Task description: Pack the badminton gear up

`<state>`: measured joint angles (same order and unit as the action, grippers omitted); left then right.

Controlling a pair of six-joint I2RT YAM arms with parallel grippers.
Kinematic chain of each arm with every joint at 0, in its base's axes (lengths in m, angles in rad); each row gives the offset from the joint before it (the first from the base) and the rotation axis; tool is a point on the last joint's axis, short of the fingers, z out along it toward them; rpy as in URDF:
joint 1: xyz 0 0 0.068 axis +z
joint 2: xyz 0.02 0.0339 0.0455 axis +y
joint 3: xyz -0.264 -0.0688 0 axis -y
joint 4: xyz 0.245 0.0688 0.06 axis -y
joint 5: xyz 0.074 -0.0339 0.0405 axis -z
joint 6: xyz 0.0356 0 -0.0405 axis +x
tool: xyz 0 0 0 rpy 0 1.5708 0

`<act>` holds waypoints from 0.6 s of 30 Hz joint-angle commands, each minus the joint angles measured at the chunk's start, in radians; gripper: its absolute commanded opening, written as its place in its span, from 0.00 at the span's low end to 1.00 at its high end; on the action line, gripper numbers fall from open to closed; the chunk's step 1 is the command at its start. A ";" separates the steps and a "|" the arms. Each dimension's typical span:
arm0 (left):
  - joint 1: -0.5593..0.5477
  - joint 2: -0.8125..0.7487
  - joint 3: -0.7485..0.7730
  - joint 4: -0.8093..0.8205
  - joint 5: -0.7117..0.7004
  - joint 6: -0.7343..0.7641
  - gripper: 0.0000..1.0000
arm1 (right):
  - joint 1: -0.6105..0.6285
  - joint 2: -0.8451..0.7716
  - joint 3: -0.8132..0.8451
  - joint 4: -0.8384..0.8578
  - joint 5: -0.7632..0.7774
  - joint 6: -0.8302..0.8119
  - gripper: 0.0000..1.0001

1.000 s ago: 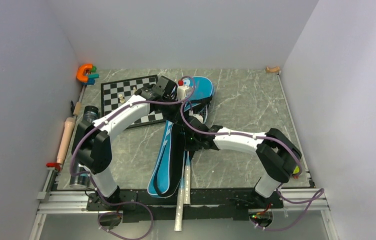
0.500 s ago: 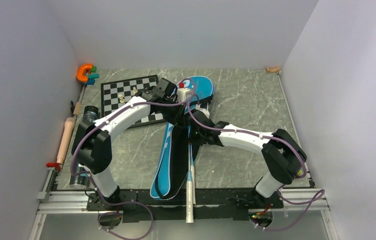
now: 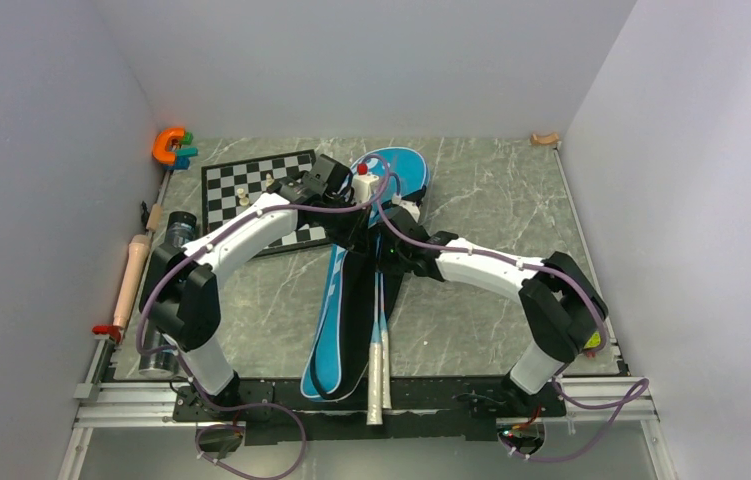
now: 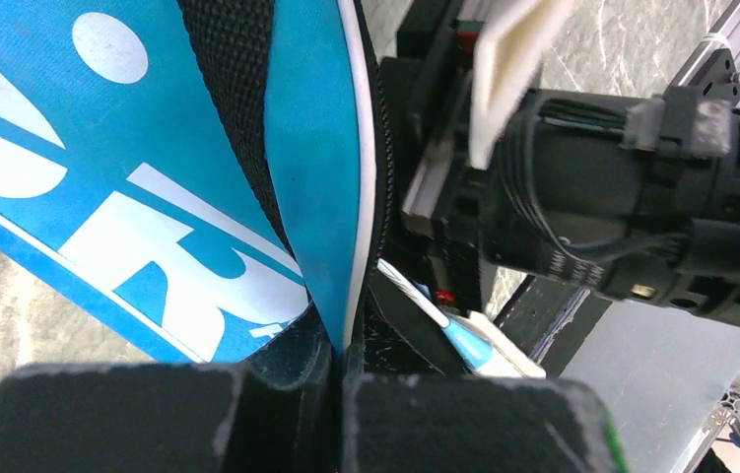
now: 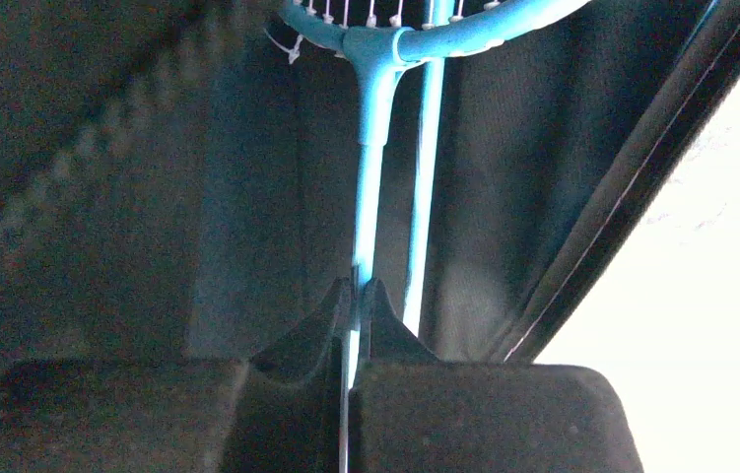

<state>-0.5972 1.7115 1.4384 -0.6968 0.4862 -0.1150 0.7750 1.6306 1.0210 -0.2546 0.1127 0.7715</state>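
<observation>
The blue bag with white lettering lies lengthwise mid-table, its mouth held open. My left gripper is shut on the bag's upper edge. My right gripper is shut on a light-blue racket shaft inside the dark bag. The second racket's shaft lies just to its right. Both beige handles stick out of the bag towards the near rail. A dark tube shows partly behind the left arm. No shuttlecocks are in view.
The chessboard with small pieces lies at the far left, touching the bag's head. An orange clamp sits in the far left corner. A wooden roller lies along the left edge. A metal rail runs along the near edge.
My right gripper moved away from the near edge, pushing the rackets deeper into the bag. The handles now stick out less over the rail. My left gripper kept its hold on the bag.
</observation>
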 commanded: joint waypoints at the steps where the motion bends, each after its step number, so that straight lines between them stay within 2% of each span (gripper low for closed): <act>1: -0.010 -0.069 0.029 0.015 0.085 0.015 0.00 | -0.018 0.016 0.061 0.102 0.034 -0.035 0.00; 12: -0.010 -0.080 0.021 0.011 0.079 0.026 0.00 | -0.025 0.017 0.047 0.130 0.059 -0.021 0.00; 18: -0.010 -0.092 0.015 0.015 0.099 0.028 0.00 | -0.025 0.055 0.098 0.103 0.105 -0.023 0.00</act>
<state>-0.5972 1.6913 1.4384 -0.6971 0.4915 -0.0937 0.7540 1.6707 1.0428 -0.2184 0.1562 0.7593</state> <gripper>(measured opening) 0.041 0.032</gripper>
